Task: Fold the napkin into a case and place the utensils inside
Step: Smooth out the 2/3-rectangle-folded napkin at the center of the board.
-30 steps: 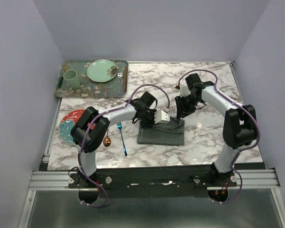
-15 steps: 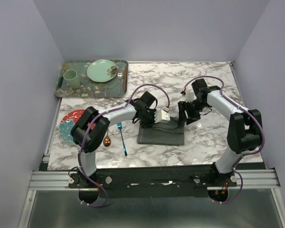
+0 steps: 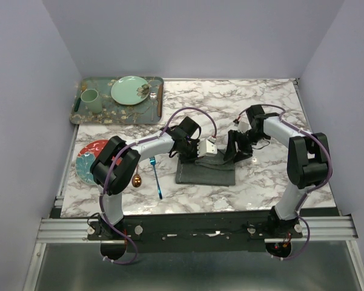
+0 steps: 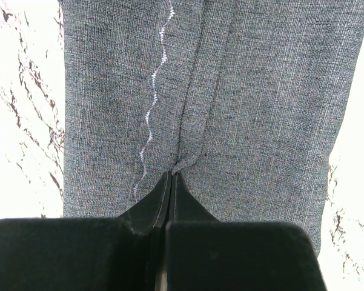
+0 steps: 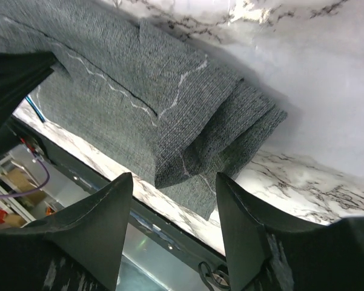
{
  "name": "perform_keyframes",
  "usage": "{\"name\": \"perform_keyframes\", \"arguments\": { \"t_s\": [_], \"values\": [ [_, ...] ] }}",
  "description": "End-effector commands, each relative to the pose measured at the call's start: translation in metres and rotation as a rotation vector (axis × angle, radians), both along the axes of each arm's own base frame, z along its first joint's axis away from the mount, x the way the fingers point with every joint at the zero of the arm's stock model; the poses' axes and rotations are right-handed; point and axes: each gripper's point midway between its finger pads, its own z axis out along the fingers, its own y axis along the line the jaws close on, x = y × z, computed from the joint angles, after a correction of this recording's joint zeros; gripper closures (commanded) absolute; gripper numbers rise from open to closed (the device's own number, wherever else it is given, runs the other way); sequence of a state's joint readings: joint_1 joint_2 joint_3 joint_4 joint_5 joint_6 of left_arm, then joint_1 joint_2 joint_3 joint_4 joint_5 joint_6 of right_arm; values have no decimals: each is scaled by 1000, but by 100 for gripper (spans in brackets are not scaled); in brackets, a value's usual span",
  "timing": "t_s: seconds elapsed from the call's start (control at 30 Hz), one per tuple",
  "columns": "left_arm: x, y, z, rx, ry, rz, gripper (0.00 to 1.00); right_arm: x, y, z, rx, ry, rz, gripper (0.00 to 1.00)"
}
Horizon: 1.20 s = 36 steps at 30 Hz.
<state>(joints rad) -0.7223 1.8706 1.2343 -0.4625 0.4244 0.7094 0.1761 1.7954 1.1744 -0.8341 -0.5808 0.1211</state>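
Top external view: napkin (image 3: 206, 171) lies folded into a thick dark grey strip mid-table, just right of the blue fork (image 3: 157, 177) and copper spoon (image 3: 136, 180). Those 2 lie side by side on the marble table (image 3: 272, 109), not in the cloth yet. Red plate (image 3: 89, 159) sits left of them and the green tray (image 3: 109, 113) is at the far left, both out of play.

Left wrist view: left gripper (image 4: 171, 177) has its 2 fingers clamped together on a small raised ridge of the napkin. I judge that pinch is there to pin the layers so the fold doesn't spring apart.

Right wrist view: right gripper (image 5: 174, 180) has its fingers spread wide with nothing between them, hanging just over the stacked right end of the cloth. Looks placed to take or tuck that end next.

Case is only part formed, I'd say. No pocket opening is visible from any view. The risk I see is the loose layers at the right end sliding if the left pinch lets go.
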Motion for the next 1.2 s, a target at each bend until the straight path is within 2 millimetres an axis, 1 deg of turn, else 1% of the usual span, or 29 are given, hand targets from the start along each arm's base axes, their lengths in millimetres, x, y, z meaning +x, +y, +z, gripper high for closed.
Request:
{"name": "perform_keyframes", "arguments": {
  "t_s": [0.0,0.1,0.17,0.2,0.3,0.47,0.6,0.7,0.77,0.8,0.87,0.93,0.97,1.0,1.03,1.1,1.17],
  "values": [
    [-1,-3,1,4,2,-11,97,19,0,2,12,-17,-53,34],
    [-2,-3,1,6,4,-11,97,17,-10,-1,-17,-3,-78,34],
    [-1,-3,1,6,3,-14,97,16,-14,2,-26,-16,-87,34],
    [-2,-4,1,6,4,-14,97,13,-16,0,-31,-9,-89,34],
    [-2,-3,1,6,5,-14,97,10,-14,-4,-22,9,-103,34],
    [-3,-2,1,6,5,-21,97,19,-12,-13,-26,29,-128,34],
    [-3,-3,1,7,4,-22,97,25,-13,-16,-39,30,-131,41],
    [-3,-2,0,8,5,-23,96,24,-18,-22,-71,51,-146,44],
    [-4,-3,1,7,6,-24,96,23,-19,-23,-67,50,-143,46],
    [-4,-3,1,6,5,-24,96,23,-20,-23,-69,46,-143,50],
    [-4,-3,1,6,5,-22,96,24,-21,-21,-79,44,-149,51],
    [-3,-3,1,6,4,-25,96,26,-24,-19,-100,28,-149,47],
    [-4,-3,1,5,5,-24,96,27,-26,-18,-110,24,-150,44],
    [-3,-3,2,4,2,-27,96,27,-28,-18,-121,18,-150,38],
    [-4,-3,2,6,3,-26,96,27,-32,-19,-144,16,-153,36],
    [-3,-3,2,6,2,-27,96,27,-36,-20,-164,13,-157,34],
    [-4,-3,1,6,4,-28,96,30,-36,-23,-166,11,-162,37]
  ]
}}
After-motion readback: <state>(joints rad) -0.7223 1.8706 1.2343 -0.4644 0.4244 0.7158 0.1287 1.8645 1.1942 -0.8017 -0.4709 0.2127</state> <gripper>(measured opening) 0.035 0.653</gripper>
